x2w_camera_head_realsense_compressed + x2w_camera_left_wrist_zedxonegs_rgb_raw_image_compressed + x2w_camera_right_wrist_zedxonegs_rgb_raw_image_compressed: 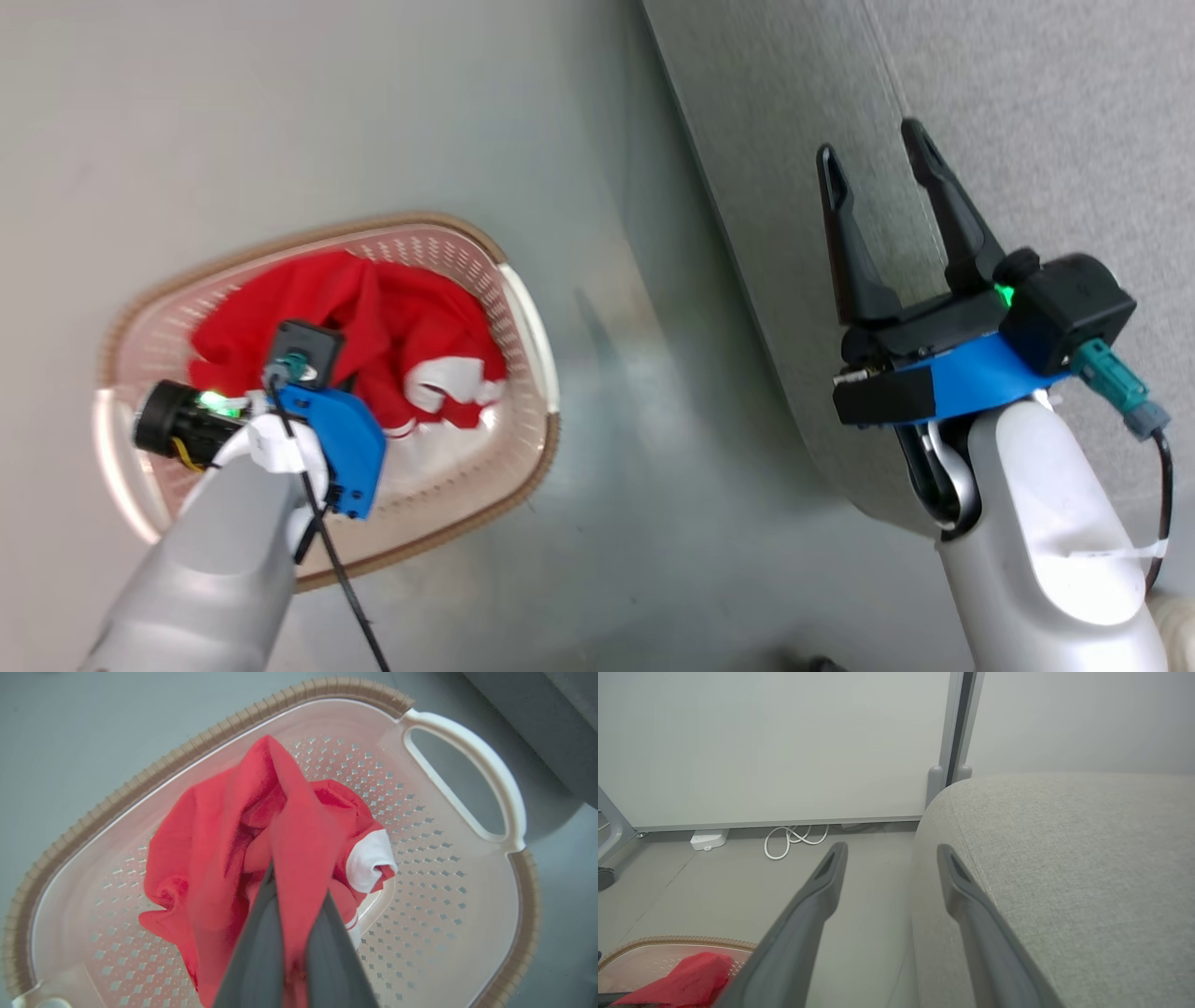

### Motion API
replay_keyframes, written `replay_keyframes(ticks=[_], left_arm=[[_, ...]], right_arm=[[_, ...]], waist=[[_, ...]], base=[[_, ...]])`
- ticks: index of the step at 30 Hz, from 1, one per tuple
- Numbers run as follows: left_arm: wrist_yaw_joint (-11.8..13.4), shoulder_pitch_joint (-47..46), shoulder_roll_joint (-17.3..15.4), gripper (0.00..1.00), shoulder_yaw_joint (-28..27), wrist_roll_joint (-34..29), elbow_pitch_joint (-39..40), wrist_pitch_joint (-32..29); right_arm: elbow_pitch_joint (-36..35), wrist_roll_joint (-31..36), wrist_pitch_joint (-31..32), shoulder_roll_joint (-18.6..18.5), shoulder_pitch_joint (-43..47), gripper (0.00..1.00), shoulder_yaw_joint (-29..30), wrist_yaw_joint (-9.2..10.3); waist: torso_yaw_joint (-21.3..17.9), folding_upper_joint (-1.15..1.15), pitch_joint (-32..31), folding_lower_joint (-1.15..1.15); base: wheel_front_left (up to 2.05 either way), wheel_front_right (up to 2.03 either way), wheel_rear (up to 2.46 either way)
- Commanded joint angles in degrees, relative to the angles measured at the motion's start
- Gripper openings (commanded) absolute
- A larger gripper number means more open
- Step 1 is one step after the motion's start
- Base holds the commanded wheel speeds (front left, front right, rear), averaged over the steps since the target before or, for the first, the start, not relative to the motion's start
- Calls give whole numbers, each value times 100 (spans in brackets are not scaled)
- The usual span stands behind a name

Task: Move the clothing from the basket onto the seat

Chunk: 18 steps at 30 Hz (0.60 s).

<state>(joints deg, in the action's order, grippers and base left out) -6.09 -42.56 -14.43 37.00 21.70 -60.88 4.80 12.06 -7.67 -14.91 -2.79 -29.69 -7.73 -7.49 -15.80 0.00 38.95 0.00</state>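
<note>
— Where is the clothing (219, 858)?
— Bunched in the basket (467, 914) on the floor (653, 485). The left gripper (299, 882) pinches a fold of it between nearly closed fingers (261, 952), which the wrist hides in the head view.
— One garment or two?
— That cannot be told; the heap covers the middle of the basket's bottom.
— The right gripper (868, 140)?
— Spread and holding nothing, over the edge of the seat (1087, 858), which the frame cuts off.

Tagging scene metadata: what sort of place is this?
Probably a living-room mock-up in a lab: grey upholstered seat, basket of red clothing on a smooth grey floor, plain white wall panels with a loose white cable at their base.
</note>
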Motion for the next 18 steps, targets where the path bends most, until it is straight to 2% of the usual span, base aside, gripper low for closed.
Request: replay_keyframes(ticks=[1,11,18], left_arm=[[-23,-84,76,0,23,16,-25,83],[-142,31,729,0,313,241,-231,640],[-139,-10,1004,0,750,629,146,766]], right_arm=[[28,67,5,-20,109,100,35,-1],[62,398,359,-21,708,100,277,-1],[-5,433,633,-21,1277,100,297,-1]], waist=[[387,0,-501,0],[984,0,-1853,0],[1249,0,-2622,0]], base=[[0,0,0],[0,0,0],[0,0,0]])
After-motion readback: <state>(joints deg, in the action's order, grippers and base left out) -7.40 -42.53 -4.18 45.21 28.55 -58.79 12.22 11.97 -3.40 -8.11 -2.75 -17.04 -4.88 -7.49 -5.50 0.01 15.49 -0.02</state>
